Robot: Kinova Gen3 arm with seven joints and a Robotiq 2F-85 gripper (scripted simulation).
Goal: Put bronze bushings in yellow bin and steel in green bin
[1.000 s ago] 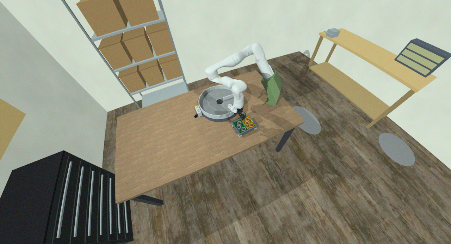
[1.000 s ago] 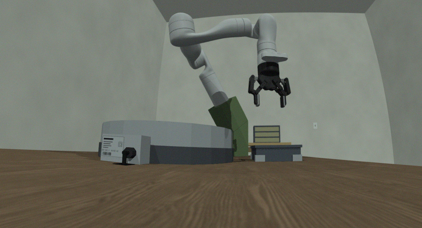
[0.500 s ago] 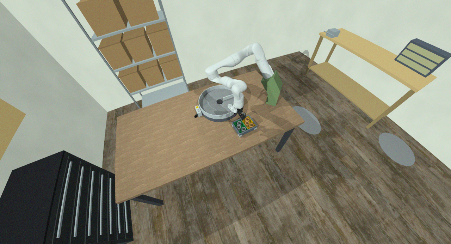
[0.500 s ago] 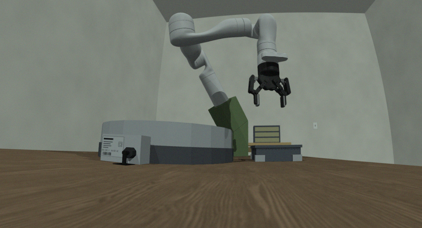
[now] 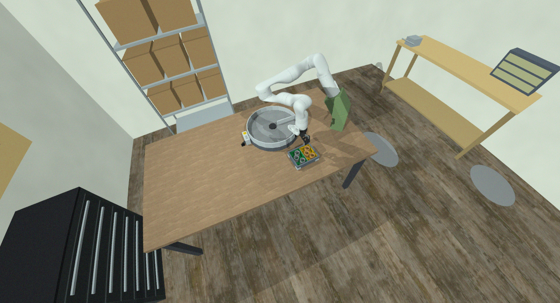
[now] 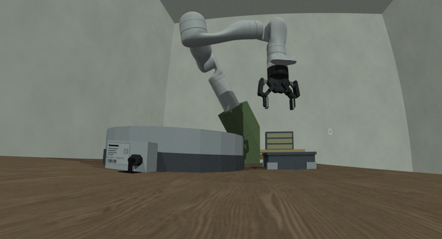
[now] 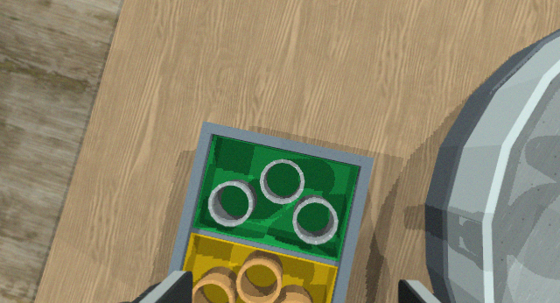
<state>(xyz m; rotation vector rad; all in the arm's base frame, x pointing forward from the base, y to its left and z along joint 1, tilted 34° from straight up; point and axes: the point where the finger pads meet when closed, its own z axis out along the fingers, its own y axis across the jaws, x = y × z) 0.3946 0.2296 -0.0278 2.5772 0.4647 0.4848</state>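
Note:
My gripper (image 5: 306,141) (image 6: 279,108) (image 7: 295,290) is open with nothing between its fingers, high above the two-part tray. The green bin (image 5: 291,155) (image 7: 236,151) holds three steel bushings, standing upright: one (image 7: 211,203) at left, one (image 7: 262,181) at the top and one (image 7: 316,241) at right in the wrist view. The yellow bin (image 5: 313,150) (image 7: 317,278) holds three bronze bushings, partly cut off in the wrist view. The turntable (image 5: 271,142) (image 6: 185,138) (image 7: 477,163) shows no bushing on its visible part; the arm hides some of it.
The tray's grey rim (image 7: 284,141) stands close to the turntable. A grey bar (image 5: 285,119) crosses part of the turntable. A control box (image 5: 246,137) (image 6: 151,157) is fixed at its side. The green arm mount (image 5: 338,109) (image 6: 251,138) stands behind the tray on the table (image 5: 203,183) (image 6: 216,206) (image 7: 262,53).

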